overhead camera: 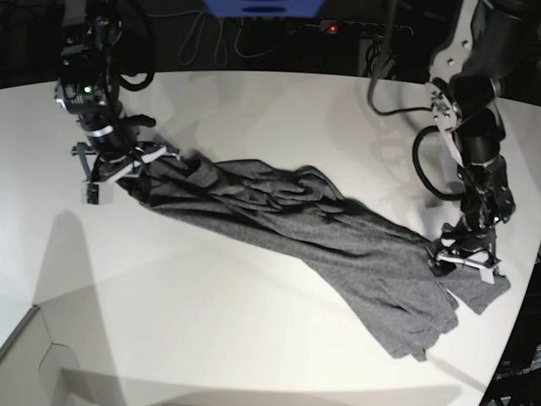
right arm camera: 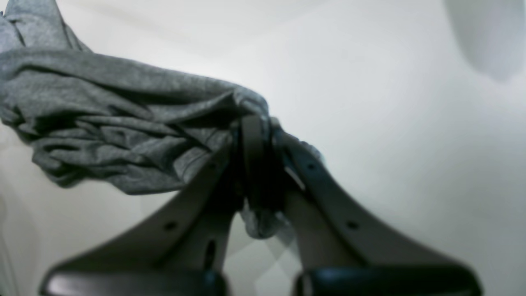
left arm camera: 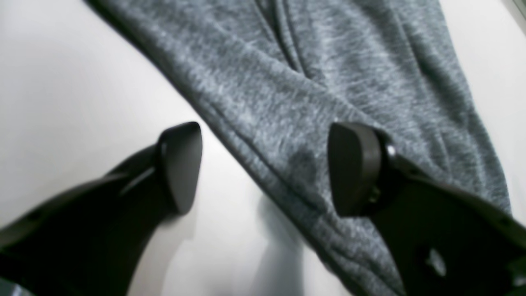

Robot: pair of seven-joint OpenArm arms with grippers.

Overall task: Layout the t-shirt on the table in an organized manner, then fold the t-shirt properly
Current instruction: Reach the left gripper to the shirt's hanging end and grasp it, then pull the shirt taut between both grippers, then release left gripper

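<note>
On white table (overhead camera: 254, 338), right fingers (right arm camera: 257, 135) pinch t-shirt (overhead camera: 321, 228); left fingers (left arm camera: 185, 164) spread.

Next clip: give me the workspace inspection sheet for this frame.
Surface: white table, bare around the cloth.
Job's things: grey t-shirt stretched diagonally, bunched and wrinkled, not flat.
Clutter: nothing seen.
Grippers: left gripper open over the shirt's hem, one finger on each side; right gripper shut on bunched cloth.
Cables: black cables looped along the left arm; more behind the table.
Surroundings: dark background, a power strip with a red light.
</note>
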